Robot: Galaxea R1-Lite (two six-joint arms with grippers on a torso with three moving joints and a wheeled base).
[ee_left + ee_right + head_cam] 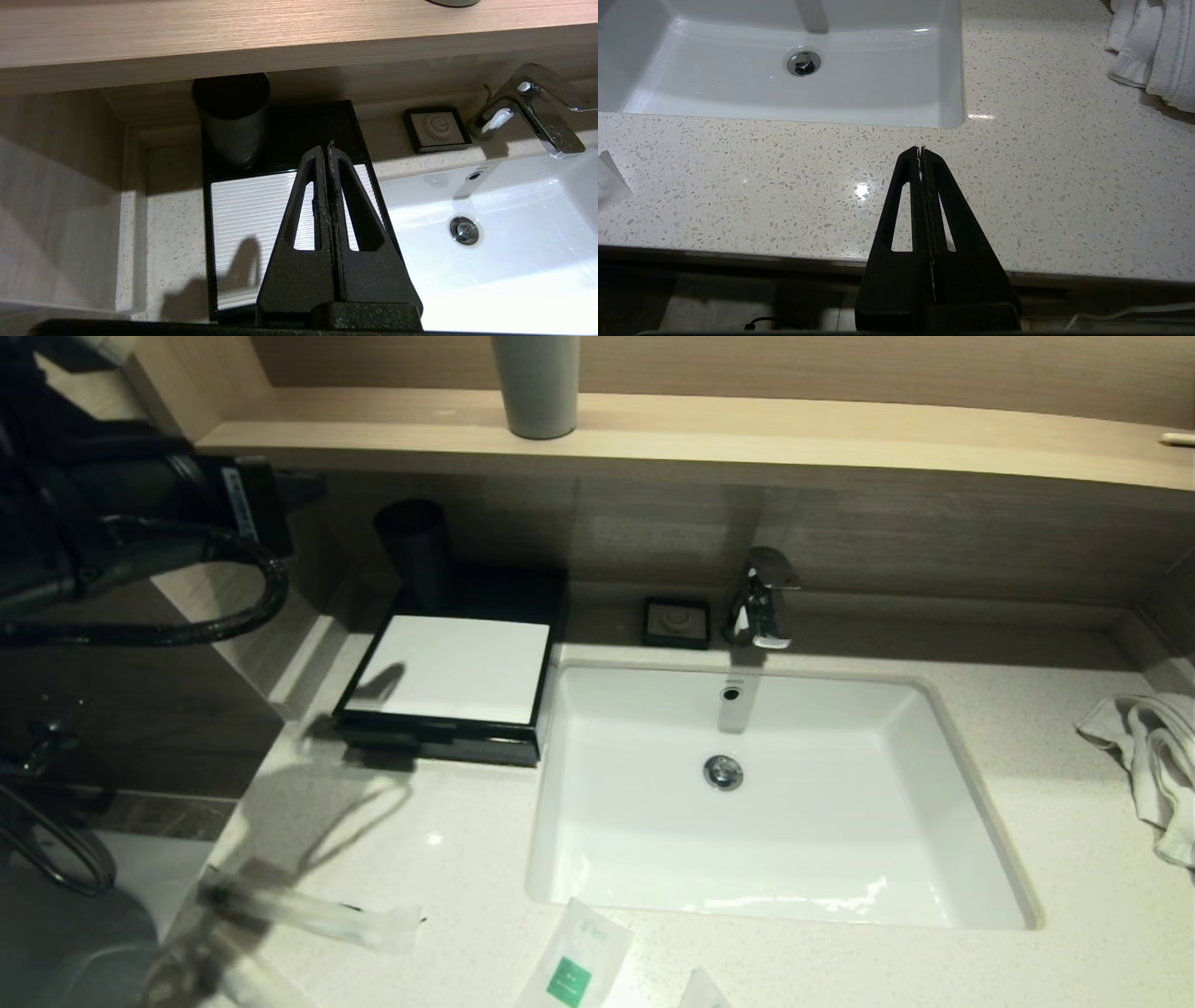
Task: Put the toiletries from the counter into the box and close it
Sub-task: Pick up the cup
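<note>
The left end effector (327, 151) hangs above the box (455, 667) in the left wrist view, its two black fingers pressed flat together with nothing between them. In the head view only the arm's dark bulk and cable fill the upper left of the frame, and its shadow falls on the box's white top panel.

The box sits at centre left of the head view, on the worktop (1046, 784) just left of the white basin (775, 793), with its black drawer front facing the lower edge of the frame. Whether the drawer is fully pushed in cannot be told. A black cup (415, 555) stands on the rear of the box, and a grey cup (537, 383) stands on the wooden shelf (840, 434) at top centre.

The toiletries lie on the worktop along the lower edge of the head view: a long slim packet (317, 915) at lower left, a second slim one (247, 975) blurred below it, a flat packet with a green label (577, 961) at bottom centre, and the corner of another packet (702, 989) beside it.

The right end effector (920, 149) hovers over the worktop's front edge in its own view, also pressed closed and empty. A towel (1148, 756) lies at the right edge of the head view; a soap dish (677, 621) and tap (761, 597) sit behind the basin.
</note>
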